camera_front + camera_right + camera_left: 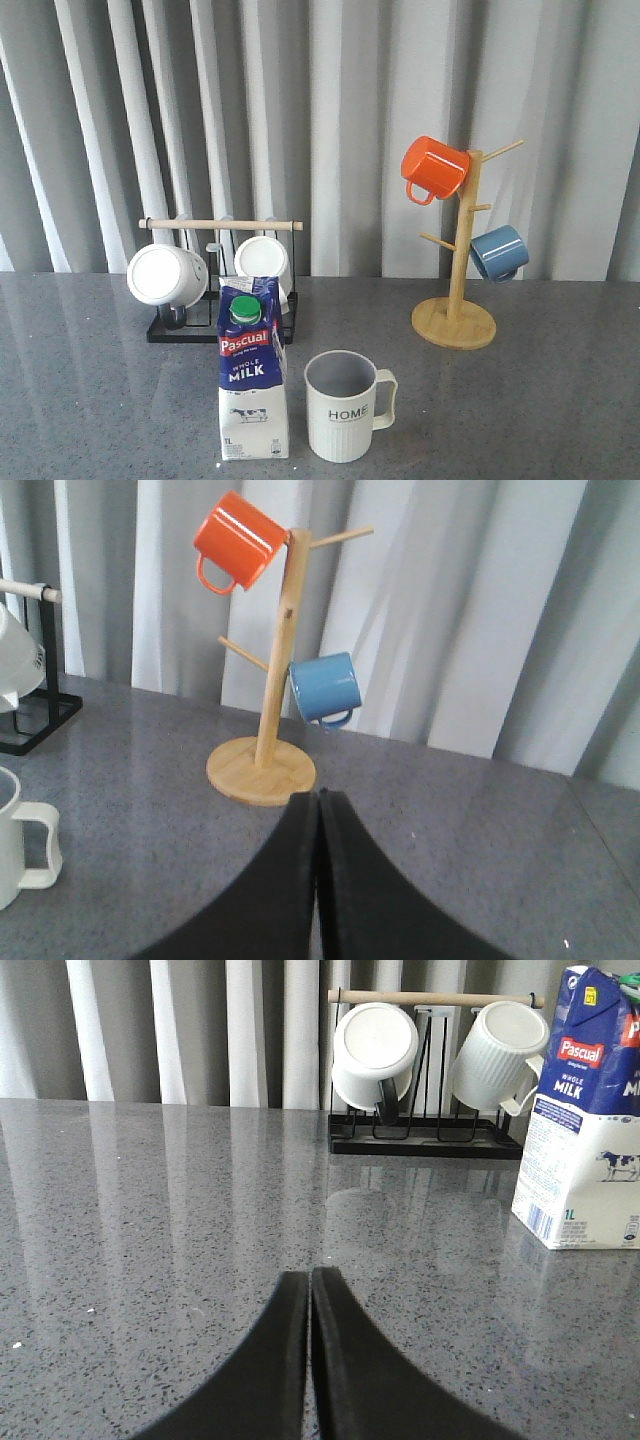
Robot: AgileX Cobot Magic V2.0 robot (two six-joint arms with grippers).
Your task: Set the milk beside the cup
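Both pincers are seen clenched, w/ nothing held between the fingers. On the left gripper [309,1278] the two black fingers are pressed together above the grey table [150,1260]; the same is seen on the right gripper [318,800].

From the left wrist view, the milk [585,1110] is found upright on the table, well apart from the fingers, and the black rack [425,1140] w/ two white mugs [375,1045] is placed behind it.

From the right wrist view, the wooden mug tree [270,680] is seen ahead, w/ an orange mug [235,542] hung high and a blue mug [325,688] lower. The cup [15,835] is cut by the picture edge.

In the front view the milk [253,370] is stood just beside the cup [345,405], on the robot's left of it, approx. side by side but not touching. The cup handle is turned away from the carton.
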